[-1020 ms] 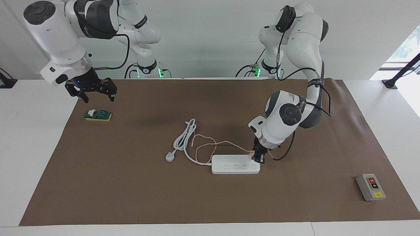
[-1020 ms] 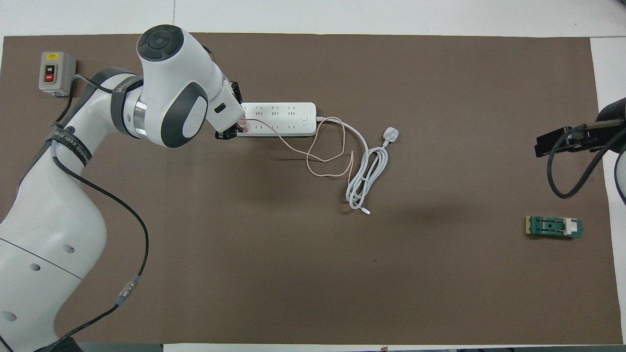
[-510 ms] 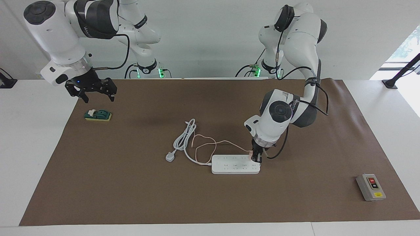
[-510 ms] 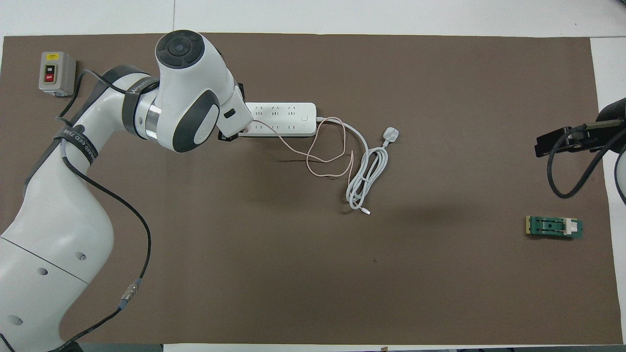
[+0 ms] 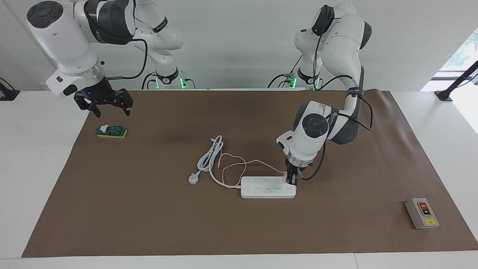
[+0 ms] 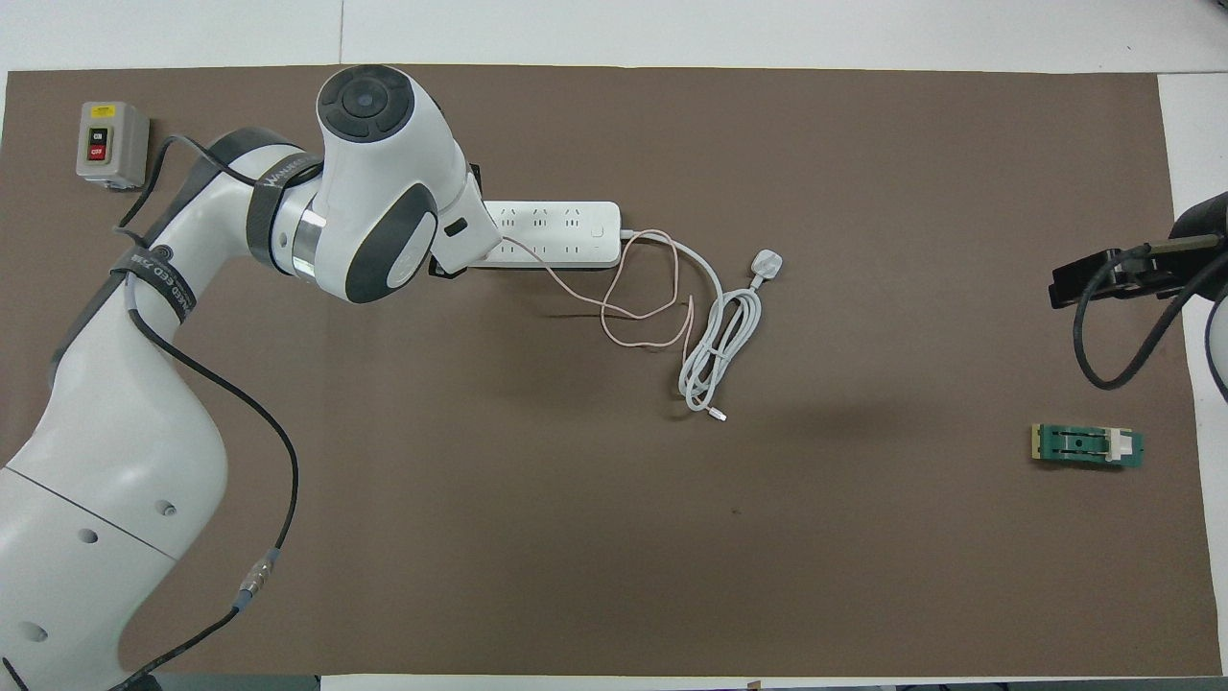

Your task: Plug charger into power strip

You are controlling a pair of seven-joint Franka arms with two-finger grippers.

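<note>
Right gripper [image 5: 104, 105]: you see it waiting, jaws spread, above the green block [image 5: 111, 131] near the mat's right-arm end
Power strip [image 5: 267, 187]: long flat white multi-socket bar mid-mat, outlets up so you can press down
Left gripper [image 5: 291, 181]: shut, pressing on the pale-pink cube charger [image 5: 286, 175] over the strip's end socket, likely seating it

**Non-task items on the worktop**

A brown mat [image 5: 149, 209] covers most of the white worktop [image 5: 37, 179]. A grey switch box [image 5: 422, 213] with one red and one black button and a yellow label lies on the mat at the left arm's end, far from the robots. A small green component [image 5: 111, 131] on a yellow base, with a white part at one end, lies on the mat at the right arm's end, near the robots.
</note>
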